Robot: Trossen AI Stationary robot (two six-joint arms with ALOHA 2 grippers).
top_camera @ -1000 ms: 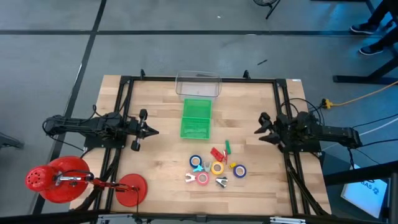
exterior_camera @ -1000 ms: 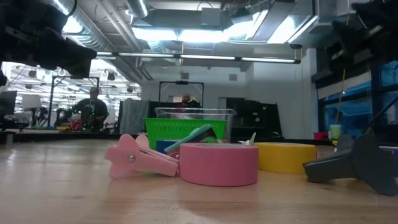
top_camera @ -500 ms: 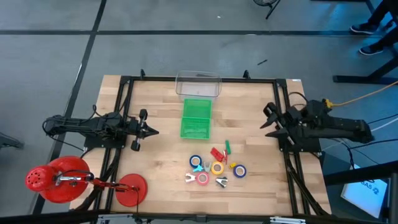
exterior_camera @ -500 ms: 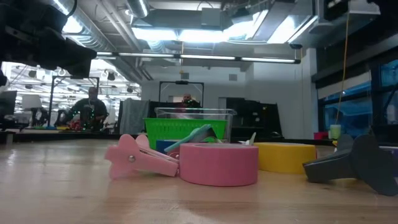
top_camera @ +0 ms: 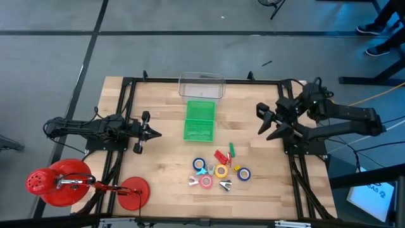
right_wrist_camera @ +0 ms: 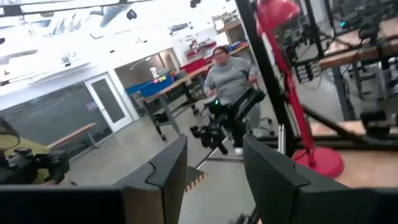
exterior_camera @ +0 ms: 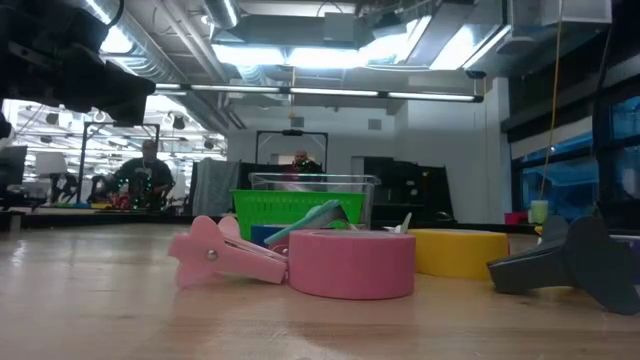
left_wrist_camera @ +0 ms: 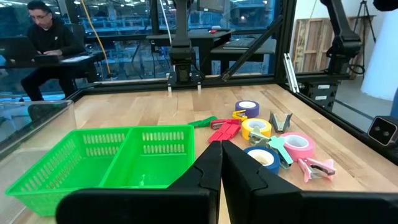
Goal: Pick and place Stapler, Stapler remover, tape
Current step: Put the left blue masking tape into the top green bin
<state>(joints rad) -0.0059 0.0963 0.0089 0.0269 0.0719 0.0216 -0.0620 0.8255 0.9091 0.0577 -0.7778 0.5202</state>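
Right gripper just swung up and inward, fingers spread and empty — tape rolls sit bunched with the clips near the front edge, so grabbing one could knock its neighbours.

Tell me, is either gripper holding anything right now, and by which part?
Nothing is held. The right gripper is open and empty above the table's right side; the left gripper rests shut on nothing at the left. The tape rolls lie untouched.

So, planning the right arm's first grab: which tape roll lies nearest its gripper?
The purple-blue roll, at the cluster's right end; the yellow roll, pink roll and blue roll lie farther from the open right gripper.
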